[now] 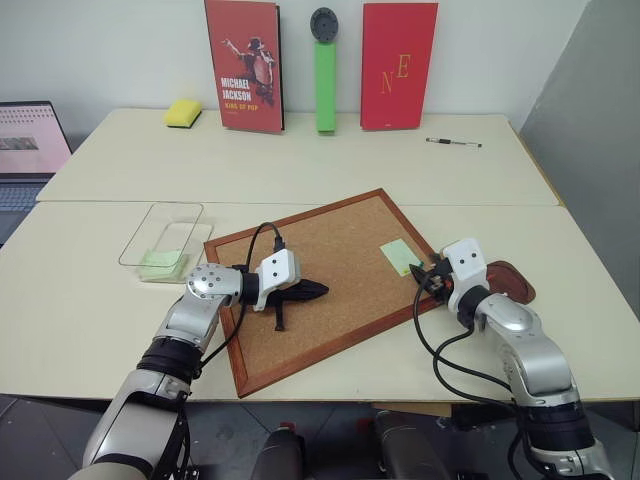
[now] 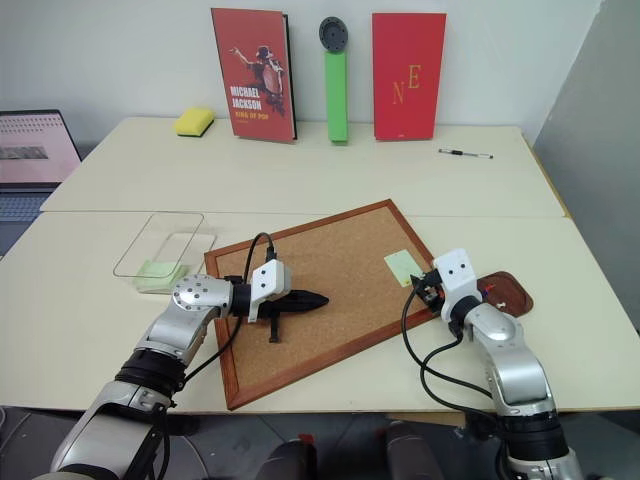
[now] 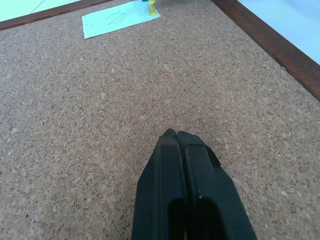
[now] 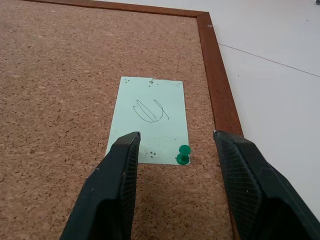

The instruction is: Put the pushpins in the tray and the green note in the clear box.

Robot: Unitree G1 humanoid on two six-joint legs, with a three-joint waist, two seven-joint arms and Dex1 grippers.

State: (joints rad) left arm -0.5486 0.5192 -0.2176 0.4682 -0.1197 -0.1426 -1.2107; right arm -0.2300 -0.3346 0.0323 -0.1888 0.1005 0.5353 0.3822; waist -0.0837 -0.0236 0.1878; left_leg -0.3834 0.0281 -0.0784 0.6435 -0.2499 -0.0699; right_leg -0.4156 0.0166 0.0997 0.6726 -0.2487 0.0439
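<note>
A pale green note (image 4: 150,120) with a pen scribble lies flat on the cork board (image 1: 330,250), near its right edge. One green pushpin (image 4: 183,155) stands in the note's near corner. My right gripper (image 4: 176,136) is open, its fingers straddling that end of the note and the pin just above the board. The dark reddish-brown tray (image 1: 512,280) sits on the table right behind that wrist. My left gripper (image 1: 315,291) is shut and empty, low over the middle of the board. The clear box (image 1: 165,232) lies left of the board with a pale green slip (image 1: 160,263) in its near end.
Along the back wall stand two red books (image 1: 245,65), an upright green bar (image 1: 325,85) and a yellow sponge (image 1: 183,113). A pen (image 1: 453,143) lies at the back right. A laptop (image 1: 25,150) sits at the far left.
</note>
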